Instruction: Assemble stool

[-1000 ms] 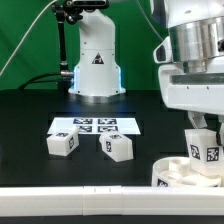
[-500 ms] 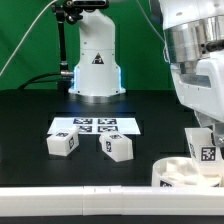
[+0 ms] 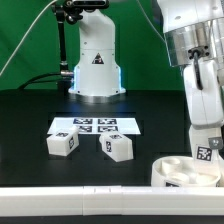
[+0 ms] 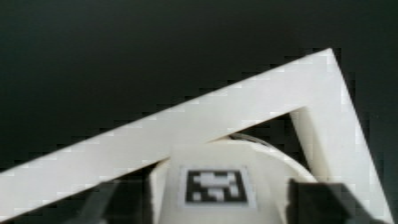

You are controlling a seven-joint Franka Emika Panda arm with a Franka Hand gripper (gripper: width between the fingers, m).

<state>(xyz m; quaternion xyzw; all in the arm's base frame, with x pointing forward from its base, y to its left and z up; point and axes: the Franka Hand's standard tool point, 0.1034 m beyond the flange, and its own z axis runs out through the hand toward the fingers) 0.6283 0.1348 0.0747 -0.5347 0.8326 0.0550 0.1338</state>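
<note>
Black table [image 3: 30, 120]: the work surface that carries every part listed below.

Arm [image 3: 200, 50]: white and silver, reaching down over the table's front corner on the exterior view's right.

White bars [image 3: 70, 205]: one runs along the table's front edge. The wrist view shows two meeting at a corner [image 4: 214, 110].

Seat [image 3: 178, 172]: low white ring, near the front edge, close to that same corner and under the arm.

Marker board [image 3: 95, 125]: flat and tagged, about mid-table.

Gripper [image 3: 204, 140]: its dark fingers [image 4: 107, 200] are clamped on either side of the held leg.

Held leg [image 3: 205, 154]: a tagged white block standing in the seat's right side on the exterior view's right, tag face clear in the wrist view [image 4: 217, 185].

First loose leg [image 3: 63, 143] and second loose leg [image 3: 117, 148]: on the table just in front of the marker board, well apart from the seat.

Step in hand, as judged: fitting the first leg to the seat.

Next move calls for: opening the fingers to let go of the leg.
</note>
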